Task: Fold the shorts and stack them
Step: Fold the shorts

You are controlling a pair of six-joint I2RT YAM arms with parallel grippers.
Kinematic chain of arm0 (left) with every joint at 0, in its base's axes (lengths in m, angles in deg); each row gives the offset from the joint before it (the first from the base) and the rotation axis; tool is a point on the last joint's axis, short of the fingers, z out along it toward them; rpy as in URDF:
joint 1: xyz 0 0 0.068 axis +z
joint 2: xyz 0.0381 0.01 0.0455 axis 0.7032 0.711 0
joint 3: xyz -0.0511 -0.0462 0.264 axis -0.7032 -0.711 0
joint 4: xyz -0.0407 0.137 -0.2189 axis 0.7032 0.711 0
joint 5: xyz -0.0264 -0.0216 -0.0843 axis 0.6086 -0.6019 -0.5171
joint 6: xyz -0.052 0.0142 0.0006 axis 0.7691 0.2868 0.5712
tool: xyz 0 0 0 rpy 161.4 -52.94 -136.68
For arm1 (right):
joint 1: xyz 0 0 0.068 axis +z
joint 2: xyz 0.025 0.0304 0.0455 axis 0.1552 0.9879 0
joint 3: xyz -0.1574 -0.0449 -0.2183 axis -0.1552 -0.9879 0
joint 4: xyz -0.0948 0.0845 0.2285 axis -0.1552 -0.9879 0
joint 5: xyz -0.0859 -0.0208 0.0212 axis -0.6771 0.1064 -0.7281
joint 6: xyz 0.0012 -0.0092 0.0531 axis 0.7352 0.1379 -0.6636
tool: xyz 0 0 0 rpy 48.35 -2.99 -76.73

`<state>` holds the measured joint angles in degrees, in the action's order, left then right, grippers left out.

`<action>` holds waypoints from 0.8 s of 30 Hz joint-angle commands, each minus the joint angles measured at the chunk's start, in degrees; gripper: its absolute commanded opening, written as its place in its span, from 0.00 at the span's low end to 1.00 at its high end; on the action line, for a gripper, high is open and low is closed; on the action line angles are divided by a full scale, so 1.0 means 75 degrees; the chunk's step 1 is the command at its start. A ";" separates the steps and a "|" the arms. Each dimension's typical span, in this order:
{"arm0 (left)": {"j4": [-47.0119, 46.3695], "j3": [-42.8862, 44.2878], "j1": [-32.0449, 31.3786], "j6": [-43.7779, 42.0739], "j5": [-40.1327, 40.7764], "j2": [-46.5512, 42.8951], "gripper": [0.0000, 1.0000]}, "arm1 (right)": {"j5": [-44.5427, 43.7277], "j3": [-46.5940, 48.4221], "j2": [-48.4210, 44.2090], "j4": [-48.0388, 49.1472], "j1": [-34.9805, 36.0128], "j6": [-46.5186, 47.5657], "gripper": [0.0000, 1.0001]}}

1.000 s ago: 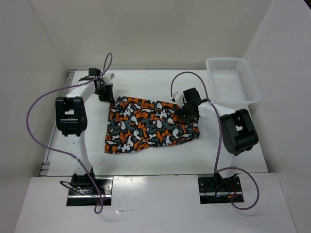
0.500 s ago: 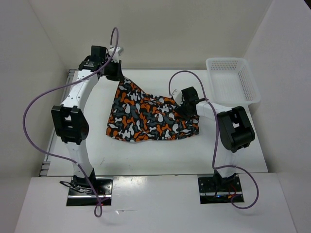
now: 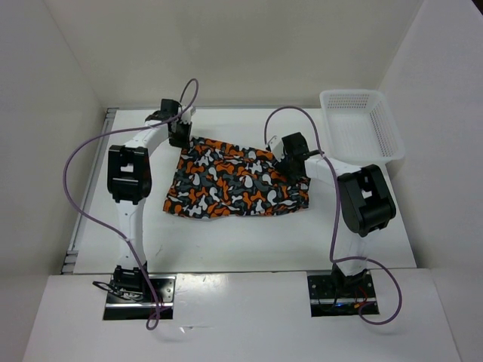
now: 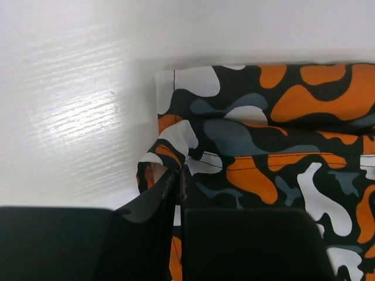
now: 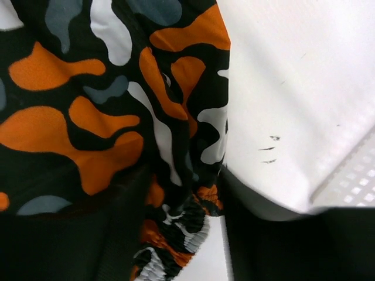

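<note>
Left arm holding the shorts [image 3: 238, 185], right closing on them, fold in hand.

My left gripper [image 4: 179, 171] has its jaws pressed nearly together on a thin tuck of one corner. My right gripper [image 5: 184, 202] is closing on a bunch of elastic hem between its jaws. The cloth lies on the table [image 3: 226, 241] between the two grippers, with a rolled edge just ahead of the left jaws. My worry is the left bite: it is so shallow that a sideways pull could slip it free and skew the fold.
</note>
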<state>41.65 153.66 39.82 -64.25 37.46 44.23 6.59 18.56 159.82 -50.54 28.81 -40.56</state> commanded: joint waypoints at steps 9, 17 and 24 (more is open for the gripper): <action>-0.0335 -0.0308 -0.0055 -0.0034 0.0404 -0.0736 0.08 | -0.0025 0.0702 -0.0279 -0.0495 0.0021 -0.0049 0.00; -0.0195 -0.0074 -0.0055 -0.0034 0.0334 -0.1182 0.08 | 0.0350 0.1744 -0.0584 -0.0858 -0.0329 -0.1148 0.00; -0.0370 -0.0050 -0.0055 -0.0034 0.0860 -0.1148 0.07 | 0.0139 0.2006 -0.0643 -0.0707 -0.0986 -0.2252 0.00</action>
<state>40.49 151.97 39.56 -64.27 41.59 37.06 8.78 33.23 157.66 -56.72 22.73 -52.93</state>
